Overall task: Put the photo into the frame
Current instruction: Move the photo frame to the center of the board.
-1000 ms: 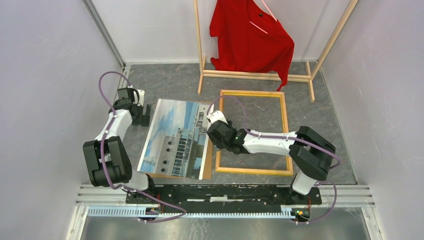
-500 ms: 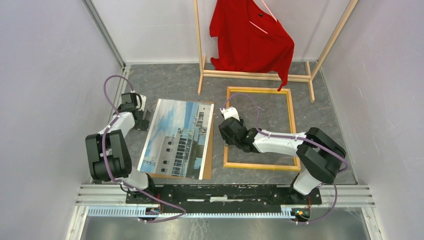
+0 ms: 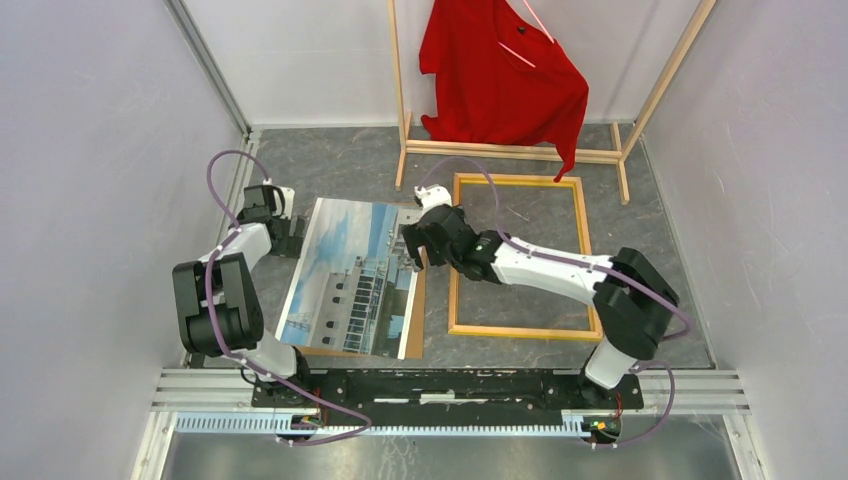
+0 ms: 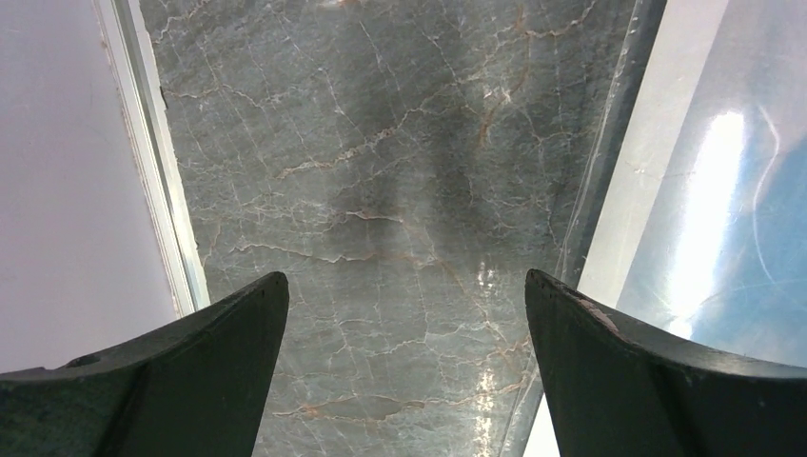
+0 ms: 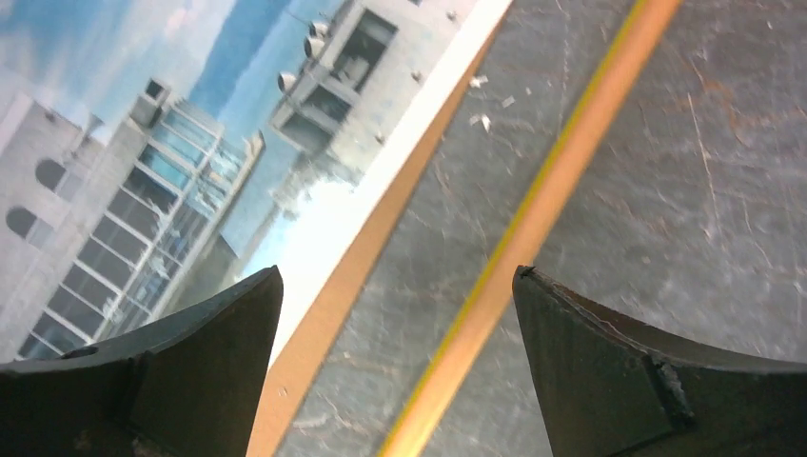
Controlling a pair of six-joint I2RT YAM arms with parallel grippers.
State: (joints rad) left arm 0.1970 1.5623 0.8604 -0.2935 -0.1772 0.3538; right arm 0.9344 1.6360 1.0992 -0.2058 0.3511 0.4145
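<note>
Both claws stand apart and hold nothing. The right claw (image 5: 397,276) hangs low with its jaws wide. Between them runs a strip of the brown backing board (image 5: 352,276), then bare grey table, then one yellow rail of the frame (image 5: 542,209). The photo (image 5: 143,143) lies picture side up just past the left finger. From above, this claw (image 3: 412,245) hovers at the photo's right edge, near its far corner, in the gap between print and frame.

The left claw (image 4: 406,281) is likewise open, over the marbled table (image 4: 381,190), with the photo's glossy left edge (image 4: 723,190) just beside its right finger. Neither claw touches the print.

Outward from there, the photo (image 3: 355,275) rests flat on the backing board (image 3: 415,325), left of centre. The frame (image 3: 520,331) lies flat just beside it on the right, apart from it, with only table showing through its opening. A wooden clothes rack (image 3: 510,152) with a red shirt (image 3: 500,75) stands behind.

By my reading the task is barely begun. Nothing is gripped, so the print has yet to be lifted, carried across and seated in the frame.
</note>
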